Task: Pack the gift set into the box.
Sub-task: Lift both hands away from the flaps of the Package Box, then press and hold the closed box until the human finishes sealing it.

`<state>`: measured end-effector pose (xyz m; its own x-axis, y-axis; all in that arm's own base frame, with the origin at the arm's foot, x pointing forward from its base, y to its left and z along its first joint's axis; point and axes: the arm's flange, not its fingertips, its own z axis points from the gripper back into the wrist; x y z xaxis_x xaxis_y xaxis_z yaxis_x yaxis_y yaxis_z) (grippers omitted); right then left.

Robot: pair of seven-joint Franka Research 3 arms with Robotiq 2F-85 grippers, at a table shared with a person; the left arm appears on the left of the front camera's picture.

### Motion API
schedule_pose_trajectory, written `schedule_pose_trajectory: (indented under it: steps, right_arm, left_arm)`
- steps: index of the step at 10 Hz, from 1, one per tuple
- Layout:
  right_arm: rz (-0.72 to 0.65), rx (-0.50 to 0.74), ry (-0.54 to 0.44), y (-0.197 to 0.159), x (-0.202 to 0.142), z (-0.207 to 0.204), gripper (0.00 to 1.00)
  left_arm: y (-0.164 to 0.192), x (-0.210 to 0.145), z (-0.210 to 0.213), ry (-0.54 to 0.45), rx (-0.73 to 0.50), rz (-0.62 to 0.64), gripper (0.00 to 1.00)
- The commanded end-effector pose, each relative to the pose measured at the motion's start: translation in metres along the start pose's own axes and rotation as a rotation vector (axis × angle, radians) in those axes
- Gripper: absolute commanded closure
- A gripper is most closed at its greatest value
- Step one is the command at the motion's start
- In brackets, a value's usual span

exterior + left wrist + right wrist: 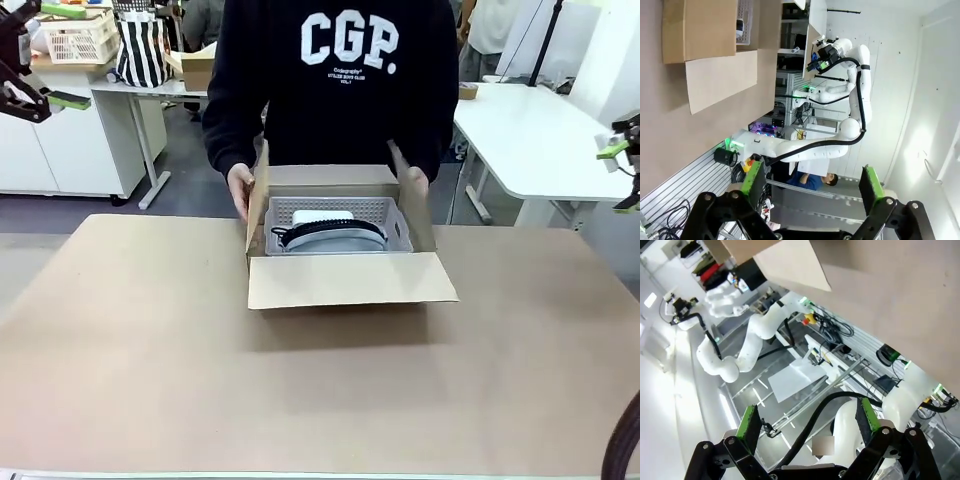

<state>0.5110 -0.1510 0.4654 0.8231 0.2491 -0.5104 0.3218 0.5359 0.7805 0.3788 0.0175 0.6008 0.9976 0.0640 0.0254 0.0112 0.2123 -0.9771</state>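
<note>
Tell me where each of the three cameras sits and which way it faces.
Front: fixed between the arms, facing across the table at the person with hands on the box; left gripper and right gripper at the picture's edges.
Left wrist: on that wrist, rolled sideways, looking past its open fingers toward the right arm.
Right wrist: likewise, past its open fingers toward the left arm.
Shared: all three show the box.

Bright, even overhead light; wide-angle wrist distortion.
</note>
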Motion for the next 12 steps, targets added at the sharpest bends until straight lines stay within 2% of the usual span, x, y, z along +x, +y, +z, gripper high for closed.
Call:
schedule_pose_trajectory:
  steps: [1,12]
  right_arm:
    - [0.0,-0.004,-0.002,0.0032,0.0005,0.0012,0.0]
    - [0.0,-0.004,-0.002,0.0032,0.0005,0.0012,0.0]
  left_arm:
    - [0.0019,0.0016,0.0041,-0.008,-0.024,-0.024,0.0]
    - [0.0019,0.0016,0.0041,-0.008,-0.024,-0.024,0.0]
